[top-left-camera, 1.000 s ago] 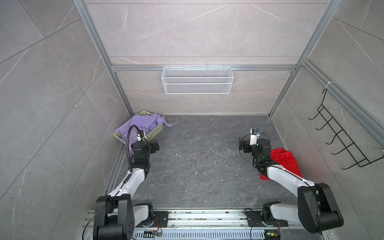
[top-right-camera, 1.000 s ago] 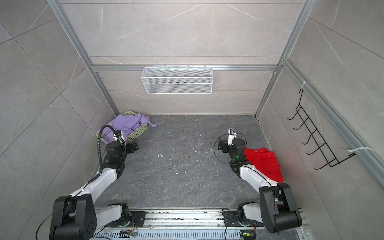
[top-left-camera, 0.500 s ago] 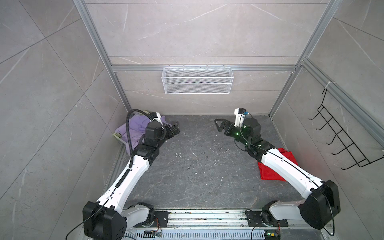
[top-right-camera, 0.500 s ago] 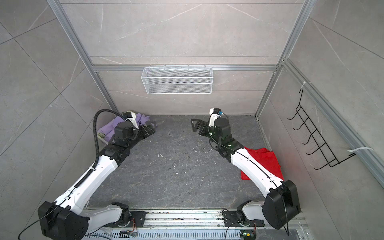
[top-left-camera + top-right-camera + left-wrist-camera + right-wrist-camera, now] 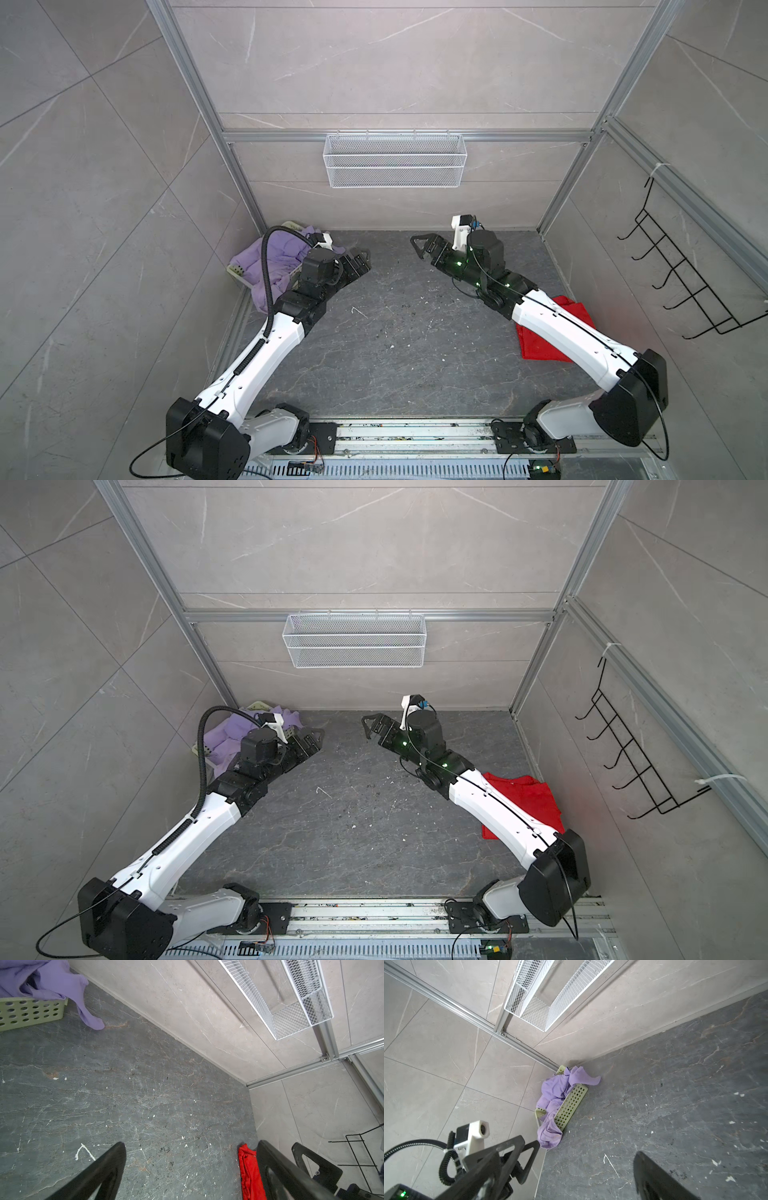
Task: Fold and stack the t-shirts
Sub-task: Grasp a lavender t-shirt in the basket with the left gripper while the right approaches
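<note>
Left gripper (image 5: pixel 360 258) (image 5: pixel 312 738) spread fully wide, nothing between the jaws, poised above the dark grey stone-patterned tabletop (image 5: pixel 395 332). Same on the right gripper (image 5: pixel 417 248) (image 5: pixel 366 728): wide open, empty, pointed across the middle toward the left one, a clear gap between the two. Crumpled lilac cotton t-shirts (image 5: pixel 278 257) (image 5: pixel 553 1093) heaped in a pale green perforated plastic basket (image 5: pixel 31 1012) (image 5: pixel 571 1103) just beside the left gripper, on its outer side, not touched by it. One purple fold draped over the basket rim onto the tabletop, another spilling over the basket's end. Well apart from the right gripper, across the table. Bright red crumpled cloth (image 5: pixel 540 340) (image 5: pixel 249 1167) behind the right gripper, partly hidden under that arm. White wire mesh shelf (image 5: pixel 395 166) on the back wall beyond both grippers
</note>
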`<state>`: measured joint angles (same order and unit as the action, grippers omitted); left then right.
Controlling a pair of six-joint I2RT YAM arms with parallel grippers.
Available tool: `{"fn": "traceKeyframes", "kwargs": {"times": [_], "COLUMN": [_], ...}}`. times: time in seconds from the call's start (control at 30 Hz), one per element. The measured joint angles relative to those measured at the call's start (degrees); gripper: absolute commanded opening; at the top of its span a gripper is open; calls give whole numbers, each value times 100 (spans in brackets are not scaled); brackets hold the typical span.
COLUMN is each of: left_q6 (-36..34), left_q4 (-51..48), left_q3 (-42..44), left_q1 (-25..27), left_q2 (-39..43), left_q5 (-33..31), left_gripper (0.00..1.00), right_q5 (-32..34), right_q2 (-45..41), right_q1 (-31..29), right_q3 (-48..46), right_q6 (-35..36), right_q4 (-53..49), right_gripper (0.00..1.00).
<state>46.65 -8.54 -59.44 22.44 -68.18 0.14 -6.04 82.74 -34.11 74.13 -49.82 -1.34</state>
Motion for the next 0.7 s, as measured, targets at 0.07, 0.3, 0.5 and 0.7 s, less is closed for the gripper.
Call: {"fn": "traceKeyframes", "kwargs": {"times": [0.07,0.3,0.5,0.7], "left_q6": [-17,-841,-1768,-2299], "left_q4": [-98,-1392,-2157,-2490], "left_q3": [-46,-1440,-2557,-3567], "left_q1": [-181,-1113,-1947,-2603], "left_q2": [-33,-1071,-2291,-3674], "left_q5": [17,-140,-579,-551], "left_gripper": [100,100,100,98], "right_q5": [90,726,446,-450], "right_q2": [33,68,608,1668], "right_q1": [0,22,37,-177], "right_q3": [66,92,756,1401], "right_q6": [-59,105,673,938], "right_q4": [-76,-525,-745,-608], "right_gripper": [99,99,99,99]}}
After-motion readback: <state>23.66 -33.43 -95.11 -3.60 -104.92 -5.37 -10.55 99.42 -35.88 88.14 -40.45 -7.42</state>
